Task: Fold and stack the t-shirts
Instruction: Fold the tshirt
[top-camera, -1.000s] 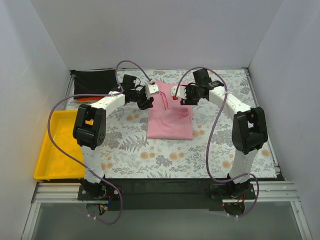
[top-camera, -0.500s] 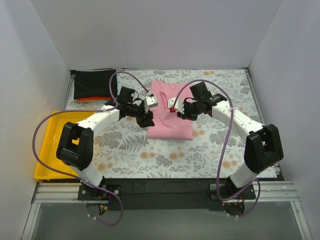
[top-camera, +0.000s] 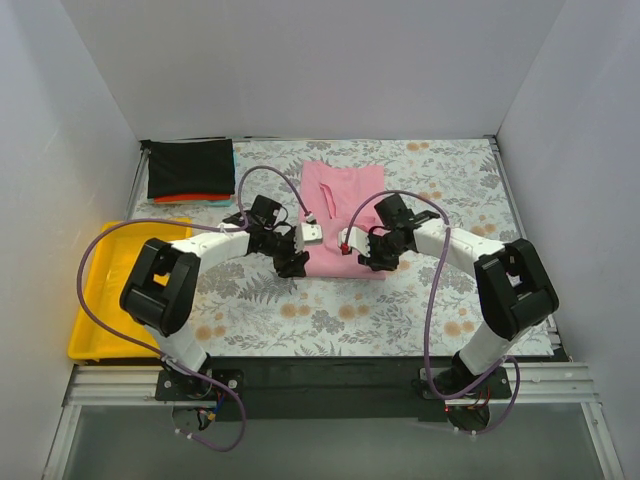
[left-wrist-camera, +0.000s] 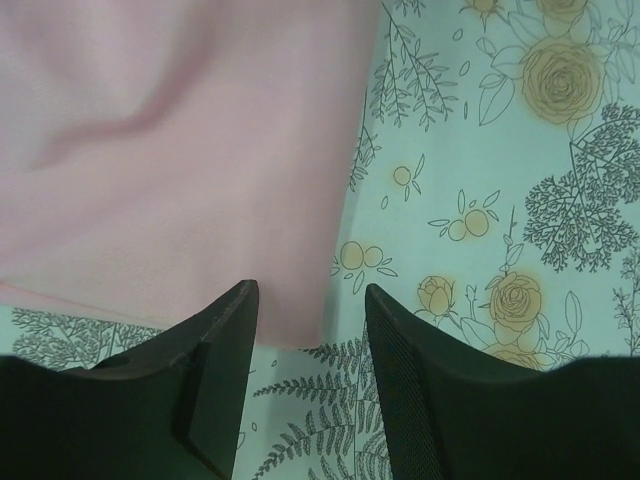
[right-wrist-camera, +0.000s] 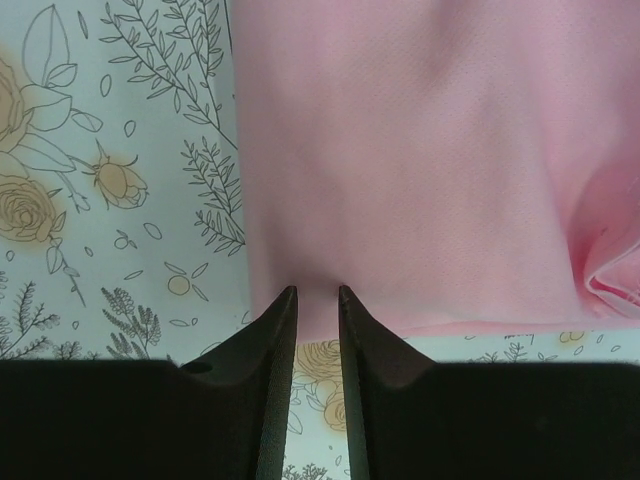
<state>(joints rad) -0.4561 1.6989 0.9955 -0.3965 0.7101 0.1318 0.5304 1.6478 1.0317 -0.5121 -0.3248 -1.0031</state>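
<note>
**Q:** Where is the light pink soft-cloth t-shirt (top-camera: 340, 200) lying, and where should it be grabbed?

**A:** It's spread flat mid-surface on the grey-and-orange floral table cloth (top-camera: 450, 180), apparently part-folded already. It's probably light and floppy, so sagging and dragging should be expected. The two near corners are best pinched through every layer and lifted together.

**Q:** And the tools?

**A:** The left tool (left-wrist-camera: 310, 300) is held roughly half open over the near-left corner, with nothing gripped. The right tool (right-wrist-camera: 317, 292) is narrowed to a slit at the near-right corner, and whether any cloth is caught can't be told. A folded black t-shirt (top-camera: 190, 168) is stacked far left on an orange-red one (top-camera: 185, 199).
</note>
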